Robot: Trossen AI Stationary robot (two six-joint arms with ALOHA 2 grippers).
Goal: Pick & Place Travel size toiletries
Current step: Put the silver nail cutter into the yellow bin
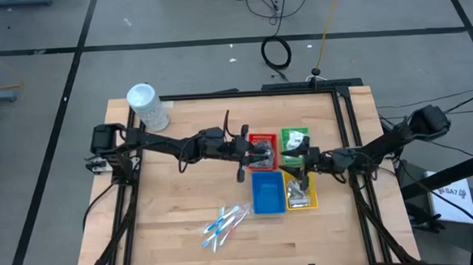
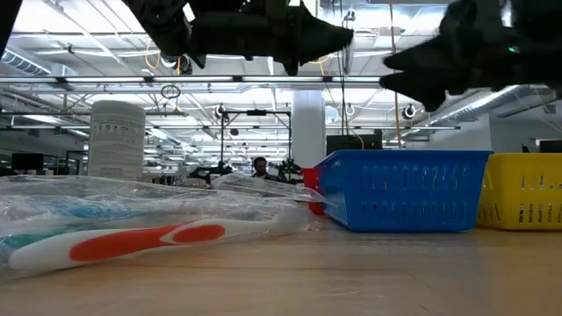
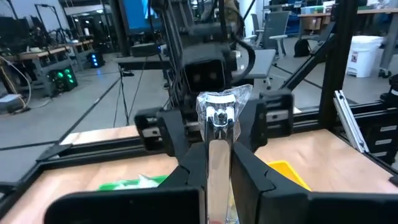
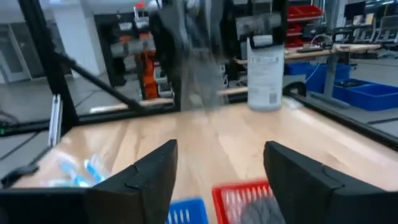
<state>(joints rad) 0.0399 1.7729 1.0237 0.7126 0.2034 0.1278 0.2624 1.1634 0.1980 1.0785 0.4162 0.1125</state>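
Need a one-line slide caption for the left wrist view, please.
Left end effector shut on a clear-wrapped stick, facing the right arm.

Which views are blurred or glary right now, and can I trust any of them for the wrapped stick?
Left wrist view: sharp on the clear-wrapped stick clamped in the left gripper, its wrapper glinting. Right wrist view: far arm smeared by motion; right gripper open. Low view: bright ceiling lights, arms silhouetted, near toothbrush soft. High view: even light.

We see our right gripper (image 4: 217, 171) with fingers apart over a red tray (image 4: 239, 194) and blue tray (image 4: 186, 208); a white tub (image 4: 265, 73) stands far off.
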